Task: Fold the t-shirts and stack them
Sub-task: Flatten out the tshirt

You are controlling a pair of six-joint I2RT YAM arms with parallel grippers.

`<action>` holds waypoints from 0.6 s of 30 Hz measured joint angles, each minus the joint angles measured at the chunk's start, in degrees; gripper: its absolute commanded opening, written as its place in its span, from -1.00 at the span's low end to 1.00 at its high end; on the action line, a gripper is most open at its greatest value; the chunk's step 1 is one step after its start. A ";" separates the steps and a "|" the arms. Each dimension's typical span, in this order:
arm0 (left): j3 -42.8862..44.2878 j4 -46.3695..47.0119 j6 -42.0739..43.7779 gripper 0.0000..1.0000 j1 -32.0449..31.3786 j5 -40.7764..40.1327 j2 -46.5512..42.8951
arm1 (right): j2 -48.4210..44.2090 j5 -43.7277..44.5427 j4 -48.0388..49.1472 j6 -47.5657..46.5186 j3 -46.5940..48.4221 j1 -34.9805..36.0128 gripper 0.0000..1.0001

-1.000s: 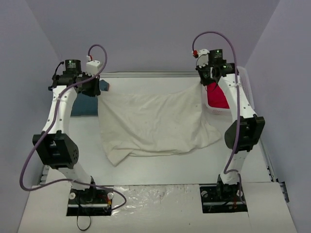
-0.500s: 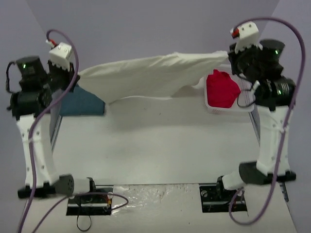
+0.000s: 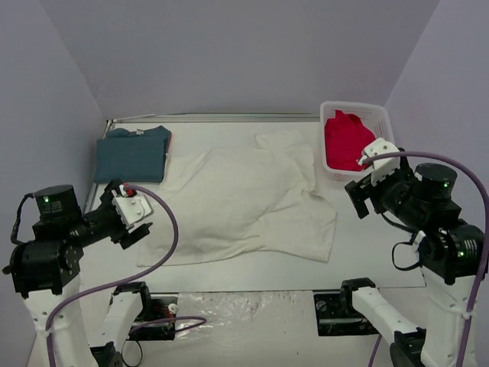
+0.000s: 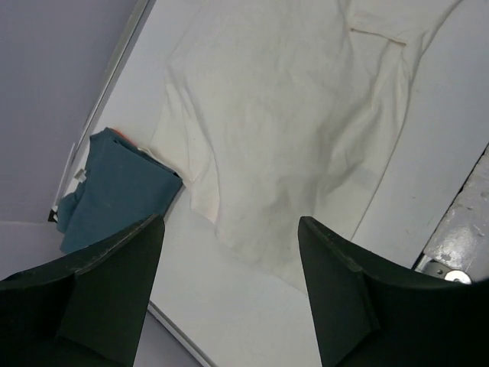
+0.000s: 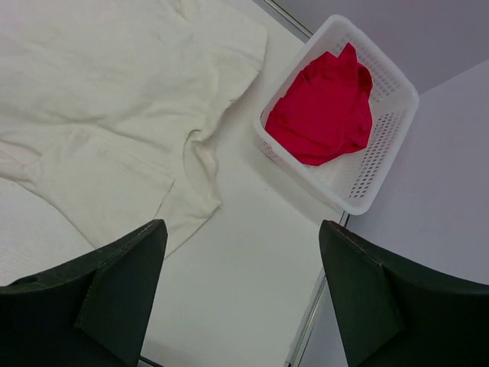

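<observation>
The cream-white shirt [image 3: 244,199] lies spread across the middle of the table [image 3: 382,252], mostly flat, with soft creases across it and a sleeve rumpled on its right side. It looks like light, limp cloth. Expect it to have no stiffness, to sag between any two holds, and to drag and bunch if you pull it along the surface instead of lifting it. Both arms hang above the near corners and carry nothing. The left gripper [image 4: 229,229] has its fingers spread wide over the shirt's left part, and the right gripper [image 5: 243,229] is just as wide, looking down on the rumpled sleeve. The best holds are probably the edges, at a hem corner or a sleeve seam, where the cloth is doubled and gives the pads something thicker to bite. Come down low and pinch only the layer you mean to fold, because a deep bite may gather the layer below as well. Take two matching points, one per arm, so the fold line runs straight. I cannot tell for sure where the neckline sits. The teal-blue shirt [image 3: 134,157] is a folded pad at the far left, just beside the cream one, and it looks like the base of the stack. The red shirt [image 3: 345,140] sits crumpled in the white basket [image 3: 386,122] at the far right. Its lattice wall could snag the cloth, so lift it from a high ridge.
</observation>
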 measured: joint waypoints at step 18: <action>-11.89 25.35 -22.67 -0.72 -0.15 -4.83 30.16 | 40.41 -8.61 9.99 -0.44 1.79 0.22 -1.00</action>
